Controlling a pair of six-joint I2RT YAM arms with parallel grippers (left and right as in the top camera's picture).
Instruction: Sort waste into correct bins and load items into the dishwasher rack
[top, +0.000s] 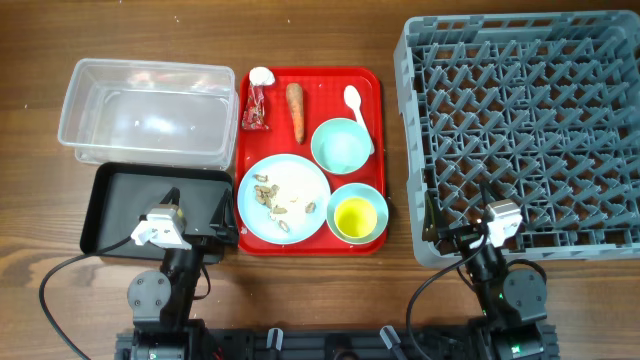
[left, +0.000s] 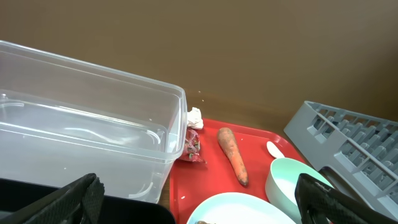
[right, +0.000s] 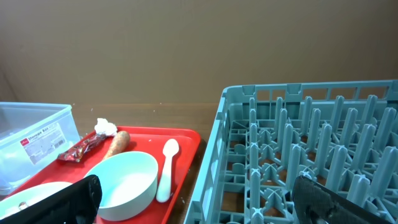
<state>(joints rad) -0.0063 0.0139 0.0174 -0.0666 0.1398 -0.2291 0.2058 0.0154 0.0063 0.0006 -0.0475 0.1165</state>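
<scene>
A red tray (top: 375, 150) holds a carrot (top: 296, 111), a red wrapper (top: 256, 112), a crumpled white tissue (top: 261, 75), a white spoon (top: 356, 108), a teal bowl (top: 341, 145), a teal plate (top: 284, 199) with food scraps, and a small teal bowl (top: 357, 213) with yellow inside. The grey dishwasher rack (top: 522, 130) stands at the right. My left gripper (top: 225, 233) is open and empty over the black bin (top: 115, 205). My right gripper (top: 440, 235) is open and empty at the rack's near left corner. The carrot (left: 233, 155) and wrapper (left: 193, 146) show in the left wrist view, the spoon (right: 166, 168) in the right wrist view.
A clear plastic bin (top: 148, 111) stands at the back left, behind the black bin. Both arm bases and their cables sit at the table's front edge. Bare wood shows between the tray and the rack.
</scene>
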